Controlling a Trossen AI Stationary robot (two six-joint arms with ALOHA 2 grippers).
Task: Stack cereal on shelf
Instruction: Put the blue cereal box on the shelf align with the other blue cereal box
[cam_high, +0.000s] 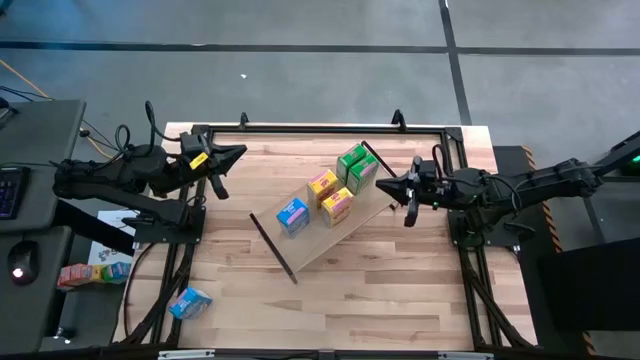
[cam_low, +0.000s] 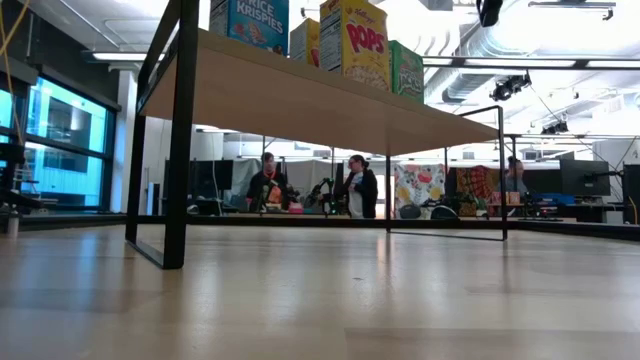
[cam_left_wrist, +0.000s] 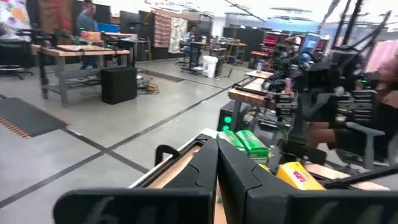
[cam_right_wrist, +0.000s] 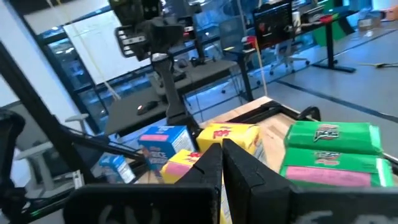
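The shelf (cam_high: 325, 232), a light-wood board on dark end panels, stands slanted across the table's middle. Two green cereal boxes (cam_high: 356, 166), two yellow ones (cam_high: 331, 196) and a blue one (cam_high: 292, 216) stand on its top. The low view shows them from below: blue (cam_low: 250, 20), yellow (cam_low: 355, 40), green (cam_low: 406, 70). Another blue box (cam_high: 190, 301) lies on the table near its left near corner. My left gripper (cam_high: 238, 154) is shut and hovers at the far left, away from the shelf. My right gripper (cam_high: 383, 186) is shut and sits just beside the shelf's right end panel.
A dark metal frame (cam_high: 320, 128) runs round the table edges. More small boxes (cam_high: 95, 272) lie off the table on its left side. Bare tabletop (cam_high: 380, 290) lies in front of the shelf. People sit at desks in the room behind (cam_low: 355, 188).
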